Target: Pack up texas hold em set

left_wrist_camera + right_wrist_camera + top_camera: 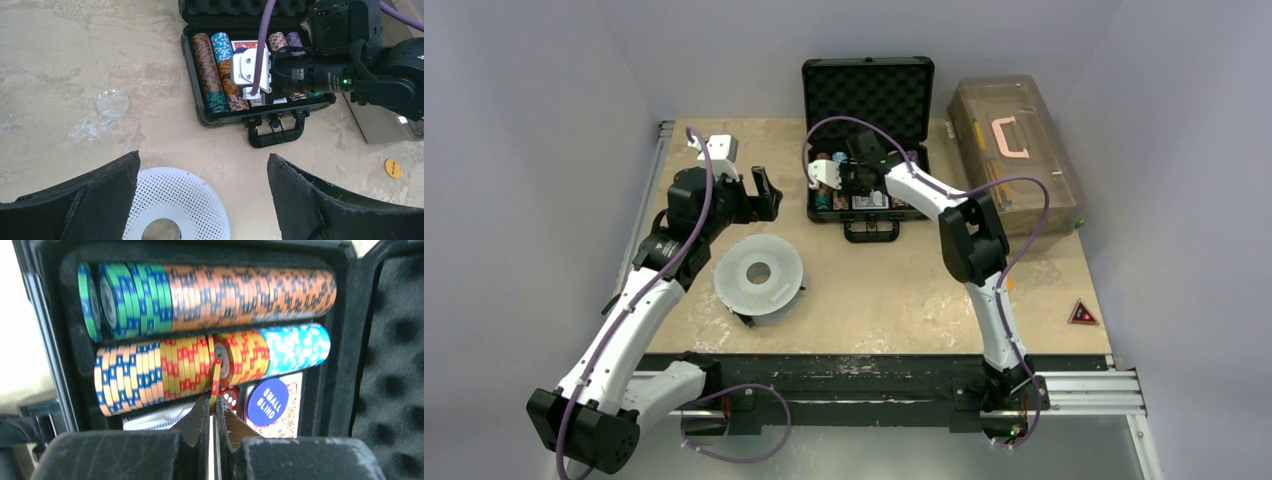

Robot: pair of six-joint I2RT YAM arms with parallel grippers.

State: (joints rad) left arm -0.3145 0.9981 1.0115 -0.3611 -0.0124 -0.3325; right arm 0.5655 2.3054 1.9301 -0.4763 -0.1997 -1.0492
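Two fingers of the right gripper are pinched together on a yellow-and-red chip, held on edge over the lower chip row inside the case. That row runs peach-blue, yellow-red, then turquoise; the upper row is green, then orange. Just beside the gripper a blue button marked SMALL BLIND lies on a red-patterned deck. The black case stands at the far middle of the table, its foam-lined lid upright and its handle toward the arms. Left of it hangs the left gripper, jaws wide apart, near the disc. A yellow button lies on the table, right of the case.
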